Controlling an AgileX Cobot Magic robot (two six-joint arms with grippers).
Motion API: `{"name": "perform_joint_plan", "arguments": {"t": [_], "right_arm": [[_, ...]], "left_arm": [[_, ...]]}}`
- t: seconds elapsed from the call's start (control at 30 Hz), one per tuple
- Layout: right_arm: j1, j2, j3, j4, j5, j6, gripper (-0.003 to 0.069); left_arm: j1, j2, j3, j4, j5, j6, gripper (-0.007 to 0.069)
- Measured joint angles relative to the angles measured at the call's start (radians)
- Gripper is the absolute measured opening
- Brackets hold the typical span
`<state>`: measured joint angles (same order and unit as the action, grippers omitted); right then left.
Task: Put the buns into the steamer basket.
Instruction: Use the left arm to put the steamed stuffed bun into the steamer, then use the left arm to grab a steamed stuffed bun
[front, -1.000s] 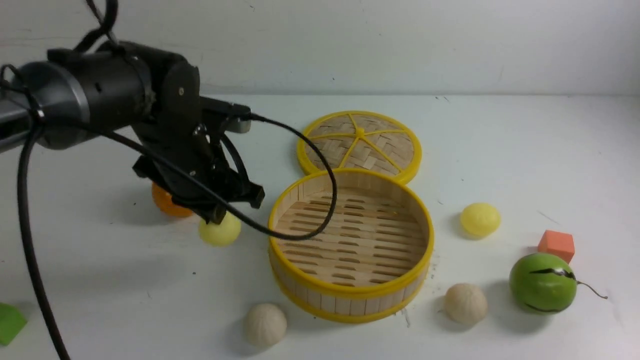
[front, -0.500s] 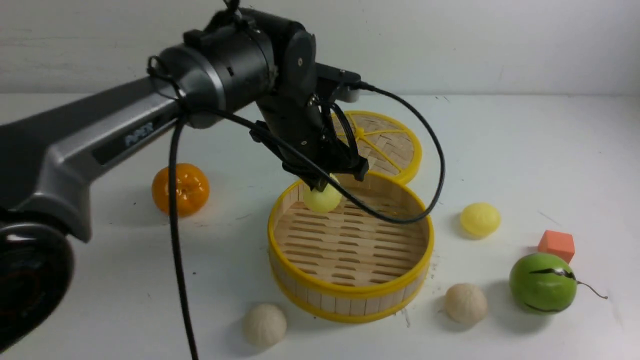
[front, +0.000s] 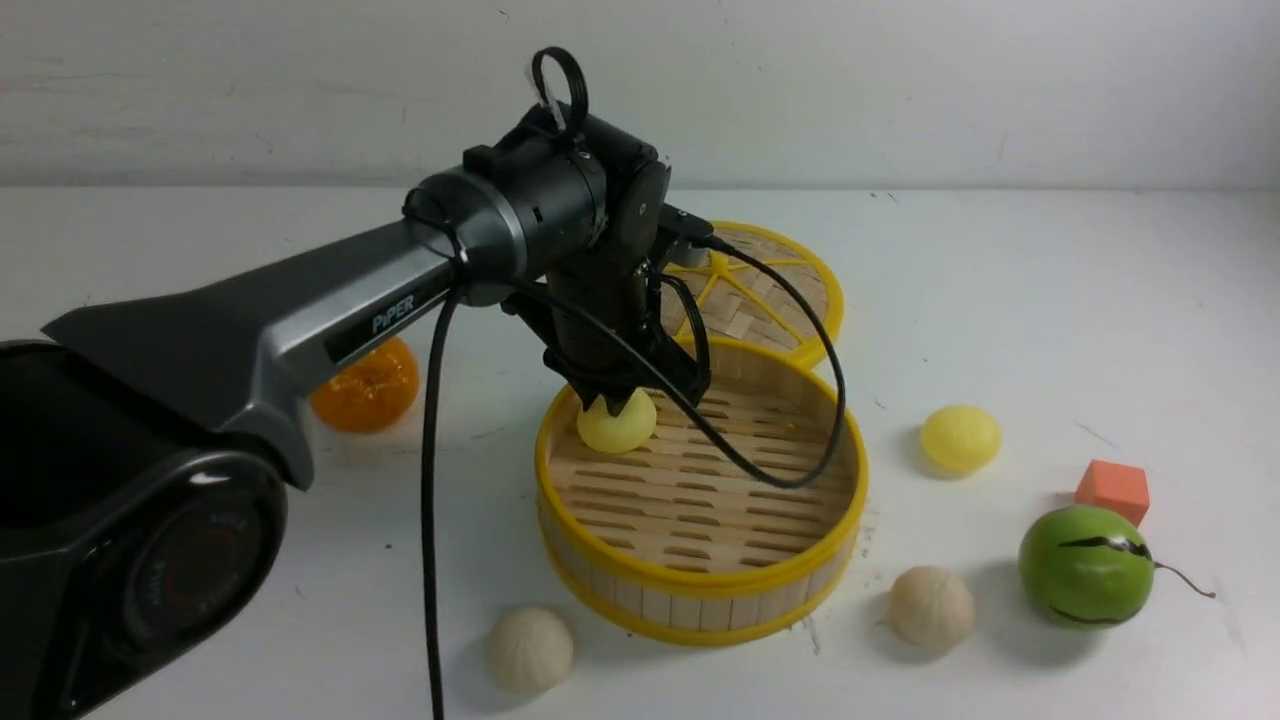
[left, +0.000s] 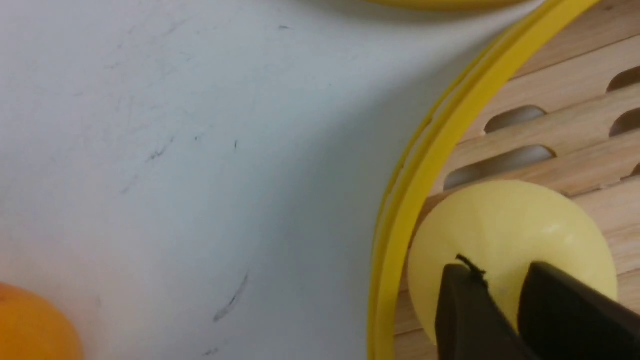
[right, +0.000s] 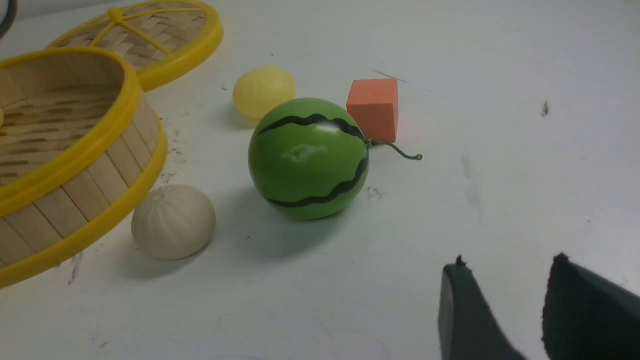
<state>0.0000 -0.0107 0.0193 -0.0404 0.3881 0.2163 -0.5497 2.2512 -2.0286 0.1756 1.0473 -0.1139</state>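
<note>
Right gripper (right: 509, 260) is idling empty, jaws apart; left cream-white bun (front: 530, 650) and right cream-white bun (front: 931, 606) are lying outside, lower frame. At centre, left gripper (front: 612, 400) is opening to release the first yellow bun (front: 617, 425), now lowered from rim height to the steamer basket (front: 700, 583) floor; second yellow bun (front: 960, 438) is waiting at right.

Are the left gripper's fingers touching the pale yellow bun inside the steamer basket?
Touching. The left wrist view shows both fingers pressed on the pale yellow bun, no gap between.
</note>
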Motion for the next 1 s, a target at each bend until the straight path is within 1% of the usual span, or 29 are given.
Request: {"name": "perform_joint_plan", "arguments": {"t": [0.1, 0.13, 0.17, 0.2, 0.27, 0.3, 0.33, 0.4, 0.43, 0.5, 0.53, 0.6, 0.63, 0.67, 0.7, 0.73, 0.77, 0.8, 0.87, 0.9, 0.93, 1.0], "right_arm": [[0.0, 0.0, 0.0, 0.001, 0.0, 0.0, 0.0241], [0.0, 0.0, 0.0, 0.001, 0.0, 0.0, 0.0241], [0.0, 0.0, 0.0, 0.001, 0.0, 0.0, 0.0241], [0.0, 0.0, 0.0, 0.001, 0.0, 0.0, 0.0241], [0.0, 0.0, 0.0, 0.001, 0.0, 0.0, 0.0241], [0.0, 0.0, 0.0, 0.001, 0.0, 0.0, 0.0241], [0.0, 0.0, 0.0, 0.0, 0.0, 0.0, 0.0241], [0.0, 0.0, 0.0, 0.0, 0.0, 0.0, 0.0241], [0.0, 0.0, 0.0, 0.0, 0.0, 0.0, 0.0241], [0.0, 0.0, 0.0, 0.0, 0.0, 0.0, 0.0241], [0.0, 0.0, 0.0, 0.0, 0.0, 0.0, 0.0241], [0.0, 0.0, 0.0, 0.0, 0.0, 0.0, 0.0241], [0.0, 0.0, 0.0, 0.0, 0.0, 0.0, 0.0241], [0.0, 0.0, 0.0, 0.0, 0.0, 0.0, 0.0241], [0.0, 0.0, 0.0, 0.0, 0.0, 0.0, 0.0241], [0.0, 0.0, 0.0, 0.0, 0.0, 0.0, 0.0241], [0.0, 0.0, 0.0, 0.0, 0.0, 0.0, 0.0241], [0.0, 0.0, 0.0, 0.0, 0.0, 0.0, 0.0241], [0.0, 0.0, 0.0, 0.0, 0.0, 0.0, 0.0241], [0.0, 0.0, 0.0, 0.0, 0.0, 0.0, 0.0241], [0.0, 0.0, 0.0, 0.0, 0.0, 0.0, 0.0241], [0.0, 0.0, 0.0, 0.0, 0.0, 0.0, 0.0241]], "left_arm": [[0.0, -0.042, 0.0, -0.006, 0.055, -0.046, 0.034], [0.0, -0.042, 0.0, -0.007, 0.059, -0.049, 0.0347], [0.0, -0.088, 0.0, -0.016, 0.087, -0.067, 0.0382], [0.0, -0.133, 0.0, -0.021, 0.116, -0.075, 0.0392], [0.0, -0.182, 0.0, -0.027, 0.147, -0.08, 0.0378], [0.0, -0.242, 0.01, -0.035, 0.165, -0.082, 0.0333], [0.0, -0.308, 0.047, -0.046, 0.17, -0.086, 0.0265], [0.0, -0.392, 0.133, -0.07, 0.174, -0.086, 0.0161], [0.0, -0.401, 0.145, -0.07, 0.175, -0.086, 0.0148], [0.0, -0.5, 0.322, -0.119, 0.182, -0.086, 0.0008], [0.0, -0.529, 0.398, -0.144, 0.183, -0.085, -0.0014], [0.0, -0.566, 0.518, -0.183, 0.164, -0.076, -0.0013], [0.0, -0.582, 0.598, -0.216, 0.124, -0.057, -0.0013], [0.0, -0.584, 0.61, -0.216, 0.116, -0.057, -0.0013], [0.0, -0.589, 0.691, -0.253, 0.041, -0.029, -0.0013], [0.0, -0.589, 0.7, -0.257, 0.041, -0.026, -0.0013], [0.0, -0.583, 0.76, -0.278, -0.031, -0.004, -0.001], [0.0, -0.583, 0.76, -0.28, -0.039, -0.002, -0.001], [0.0, -0.562, 0.797, -0.286, -0.101, 0.027, 0.0027], [0.0, -0.561, 0.798, -0.286, -0.109, 0.028, 0.0031], [0.0, -0.543, 0.802, -0.286, -0.135, 0.035, 0.0069], [0.0, -0.529, 0.803, -0.285, -0.158, 0.038, 0.011]]}}
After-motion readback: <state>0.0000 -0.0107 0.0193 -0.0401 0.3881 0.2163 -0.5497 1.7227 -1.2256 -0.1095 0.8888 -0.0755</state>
